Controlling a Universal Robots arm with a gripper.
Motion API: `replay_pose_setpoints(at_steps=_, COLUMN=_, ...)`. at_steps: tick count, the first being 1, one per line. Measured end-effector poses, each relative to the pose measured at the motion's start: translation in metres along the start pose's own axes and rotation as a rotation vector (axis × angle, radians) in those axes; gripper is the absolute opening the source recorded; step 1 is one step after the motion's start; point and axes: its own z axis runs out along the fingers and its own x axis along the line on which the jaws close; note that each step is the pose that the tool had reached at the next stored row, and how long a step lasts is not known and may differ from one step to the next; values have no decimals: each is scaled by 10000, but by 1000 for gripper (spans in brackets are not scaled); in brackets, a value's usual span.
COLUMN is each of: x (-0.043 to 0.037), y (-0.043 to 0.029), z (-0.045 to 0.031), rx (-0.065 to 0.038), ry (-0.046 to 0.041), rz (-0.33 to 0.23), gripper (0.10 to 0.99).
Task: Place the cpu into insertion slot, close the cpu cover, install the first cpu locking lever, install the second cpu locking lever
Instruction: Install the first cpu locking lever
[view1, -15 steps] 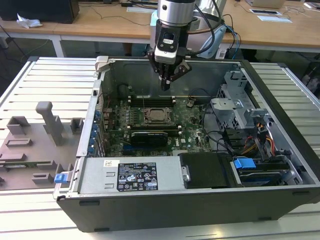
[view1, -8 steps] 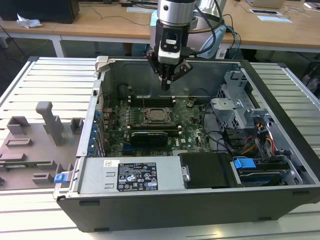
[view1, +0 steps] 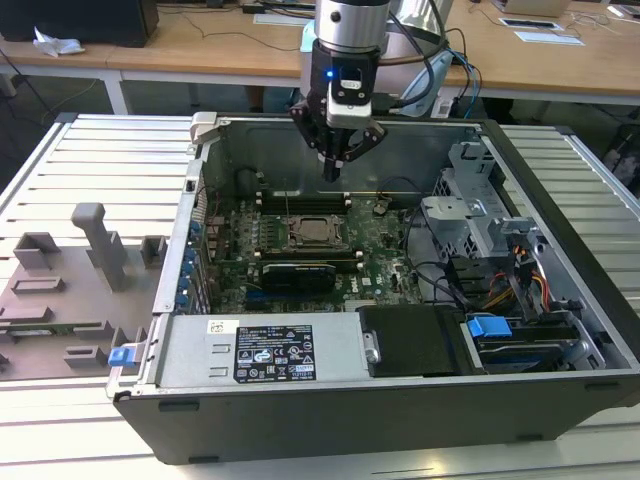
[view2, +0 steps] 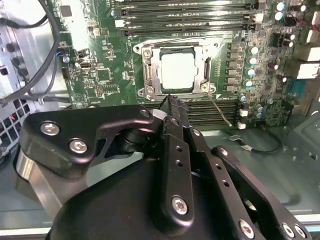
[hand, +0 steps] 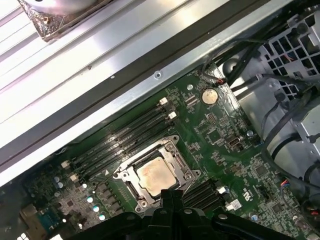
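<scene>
Slatted metal table (view1: 80, 160) bears an open computer case (view1: 300, 420). On its green motherboard (view2: 105, 75), the cpu (view2: 177, 70) sits in the insertion slot (view2: 141, 50), with the cpu cover (view2: 153, 70) down around it. Above (held clear of the board) hangs the gripper (view1: 332, 172), fingers pinched together, empty.

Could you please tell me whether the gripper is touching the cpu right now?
Apart. In the exterior view the gripper hangs above the motherboard, with a clear stretch of board showing between it and the cpu.
</scene>
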Motion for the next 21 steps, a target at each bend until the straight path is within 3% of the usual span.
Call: replay_pose_setpoints(at_steps=21, x=0, y=0, z=0, rx=-28, ry=-108, rz=-2489, gripper=106)
